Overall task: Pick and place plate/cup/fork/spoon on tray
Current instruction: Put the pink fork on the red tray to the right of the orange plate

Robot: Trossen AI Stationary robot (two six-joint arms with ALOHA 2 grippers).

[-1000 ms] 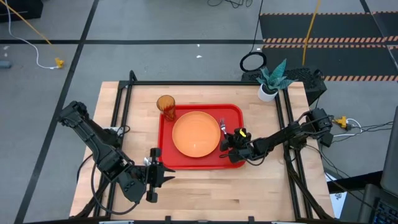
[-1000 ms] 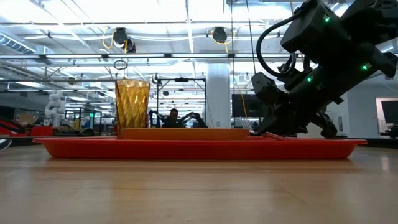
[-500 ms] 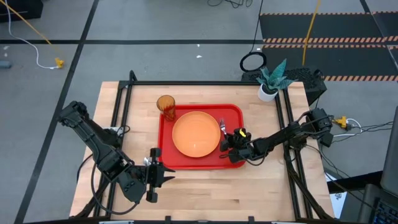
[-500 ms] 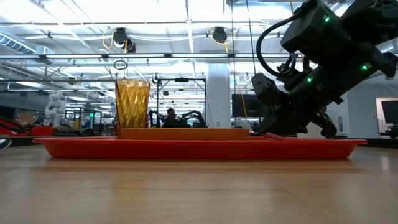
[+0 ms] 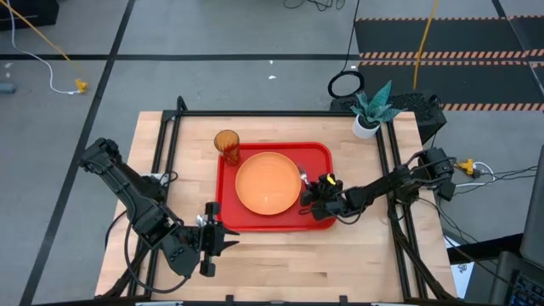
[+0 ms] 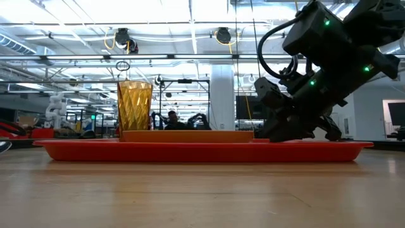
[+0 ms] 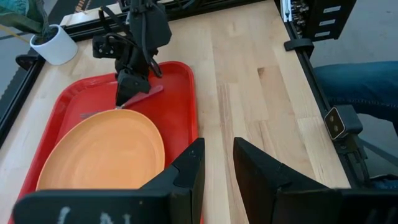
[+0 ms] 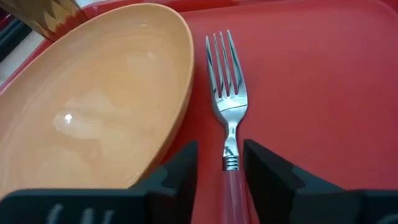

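On red tray (image 5: 319,153) — one plate (image 5: 268,183), one fork (image 8: 227,102), one cup (image 5: 226,143)

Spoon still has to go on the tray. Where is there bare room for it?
The tray is bare along its far strip, between the cup and the far right corner. The plate fills the middle; the right strip is crowded by the fork and right gripper. The left gripper waits off-tray.

Two dark, jointed arms with looped black cables; yellow marking on the right gripper (image 5: 316,192) by the tray (image 5: 319,155); green lights lit.
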